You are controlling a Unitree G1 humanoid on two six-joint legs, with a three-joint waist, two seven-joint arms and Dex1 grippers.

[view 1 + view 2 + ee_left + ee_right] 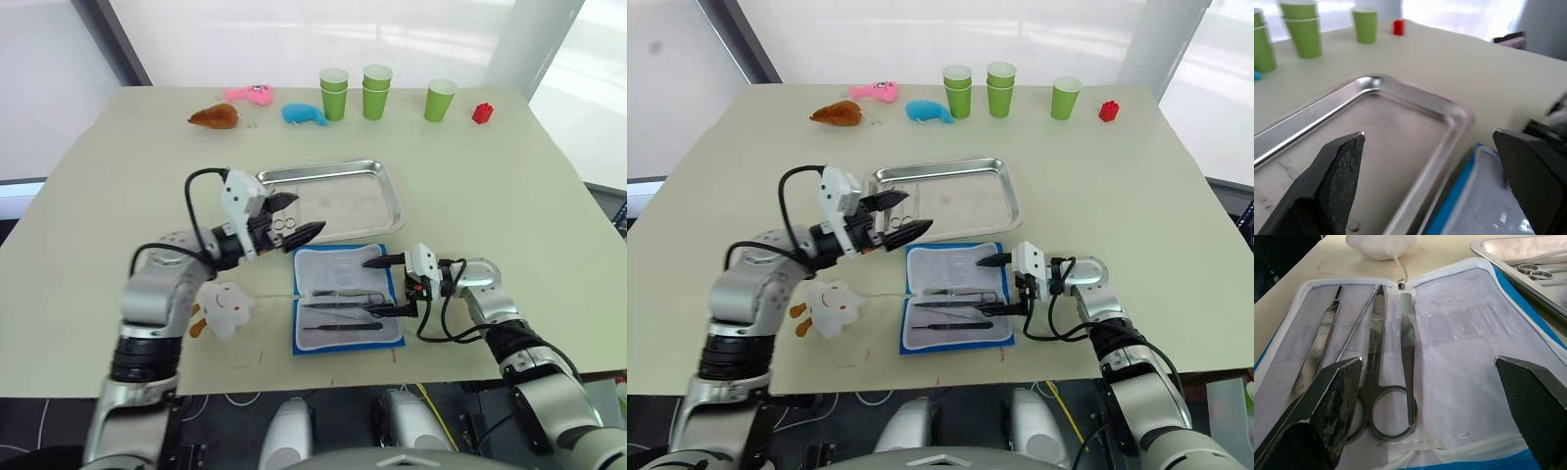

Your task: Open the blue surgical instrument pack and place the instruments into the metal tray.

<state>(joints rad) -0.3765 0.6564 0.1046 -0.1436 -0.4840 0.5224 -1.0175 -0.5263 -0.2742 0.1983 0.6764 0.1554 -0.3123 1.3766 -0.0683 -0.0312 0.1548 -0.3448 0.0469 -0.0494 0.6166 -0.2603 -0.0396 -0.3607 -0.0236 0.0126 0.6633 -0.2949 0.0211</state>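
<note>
table point(118, 196), left hand point(291, 217) partly hiding tray scissors point(1533, 269)

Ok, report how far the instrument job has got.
Done: the blue pack lies open, and one pair of scissors is in the metal tray. In hand: nothing; left gripper and right gripper are open. Left: scissors, tweezers and other tools remain in the pack.

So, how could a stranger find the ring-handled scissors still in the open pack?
Look at the near edge of the table, just in front of the metal tray, where the blue surgical instrument pack lies open. Among the instruments on its white lining, the scissors alone end in two round finger rings.
</note>
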